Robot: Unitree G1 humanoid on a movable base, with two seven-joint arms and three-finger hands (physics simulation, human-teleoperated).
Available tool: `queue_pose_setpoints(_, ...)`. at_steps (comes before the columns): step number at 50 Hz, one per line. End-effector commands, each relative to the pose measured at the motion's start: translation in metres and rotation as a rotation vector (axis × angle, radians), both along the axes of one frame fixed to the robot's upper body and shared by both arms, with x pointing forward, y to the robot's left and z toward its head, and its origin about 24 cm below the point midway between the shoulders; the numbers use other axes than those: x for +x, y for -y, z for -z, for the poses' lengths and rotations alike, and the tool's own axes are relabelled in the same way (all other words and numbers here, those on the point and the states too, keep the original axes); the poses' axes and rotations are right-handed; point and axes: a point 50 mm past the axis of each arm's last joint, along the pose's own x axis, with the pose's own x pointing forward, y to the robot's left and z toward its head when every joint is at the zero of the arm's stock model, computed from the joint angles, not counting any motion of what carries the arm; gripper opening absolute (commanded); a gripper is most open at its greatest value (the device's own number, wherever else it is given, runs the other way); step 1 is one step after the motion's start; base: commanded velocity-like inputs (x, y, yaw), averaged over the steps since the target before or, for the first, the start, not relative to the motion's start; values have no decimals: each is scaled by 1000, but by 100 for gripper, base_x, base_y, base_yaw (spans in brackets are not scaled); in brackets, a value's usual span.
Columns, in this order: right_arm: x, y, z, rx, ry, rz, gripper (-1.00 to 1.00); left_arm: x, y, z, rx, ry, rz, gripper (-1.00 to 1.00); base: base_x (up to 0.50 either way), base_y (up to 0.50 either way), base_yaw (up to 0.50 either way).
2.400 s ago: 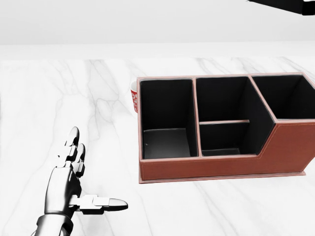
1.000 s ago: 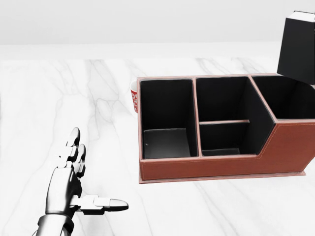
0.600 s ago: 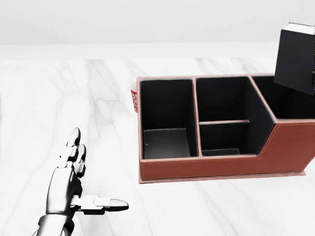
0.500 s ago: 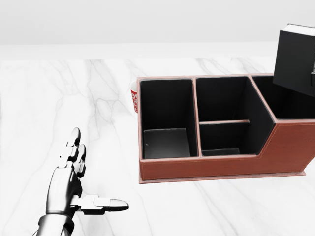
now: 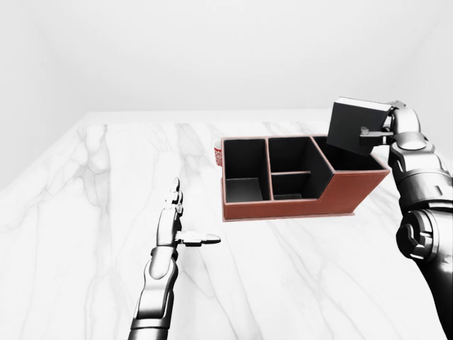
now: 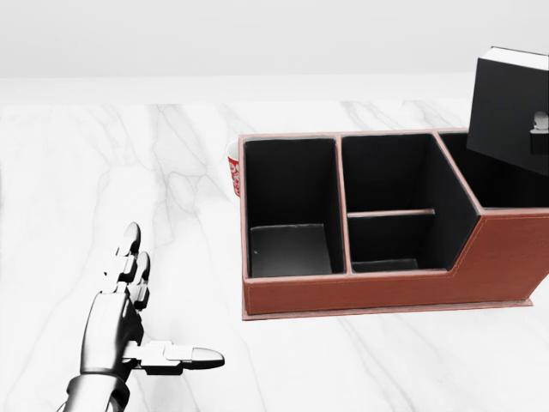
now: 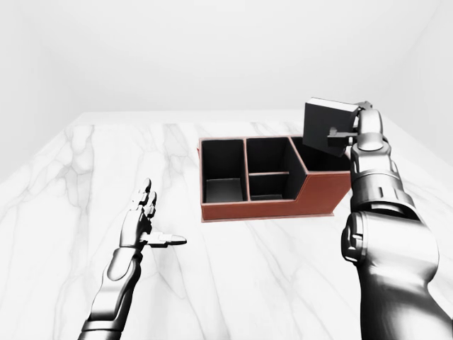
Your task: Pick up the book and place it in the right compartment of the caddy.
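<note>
A black book with white page edges hangs tilted over the right compartment of the red-brown caddy, its lower edge just above the rim. My right hand is shut on the book's right side, with the thumb across its cover; in the head view only one fingertip shows at the right edge. My left hand hovers low at the bottom left, well clear of the caddy, its fingers spread and holding nothing. All of the caddy's compartments look dark and empty.
A red and white cup stands on the white marble table, tight against the caddy's far left corner. Bare marble stretches to the left of the caddy and below it in the head view.
The book, held in my right hand, came in from the upper right, then moved left and slightly lower over the right compartment. My left hand has not moved.
</note>
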Motion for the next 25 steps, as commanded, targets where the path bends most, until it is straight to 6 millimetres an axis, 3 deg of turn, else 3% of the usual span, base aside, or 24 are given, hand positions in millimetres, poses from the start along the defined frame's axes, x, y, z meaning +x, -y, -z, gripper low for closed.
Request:
queue_pose_setpoints(1, 1, 0, -18, 56, 111, 20, -100, 0, 0, 1, 0, -1, 1, 100, 0, 0, 0)
queue_pose_setpoints(25, 8, -11, -23, 42, 106, 25, -100, 0, 1, 0, 3, -2, 3, 100, 0, 0, 0)
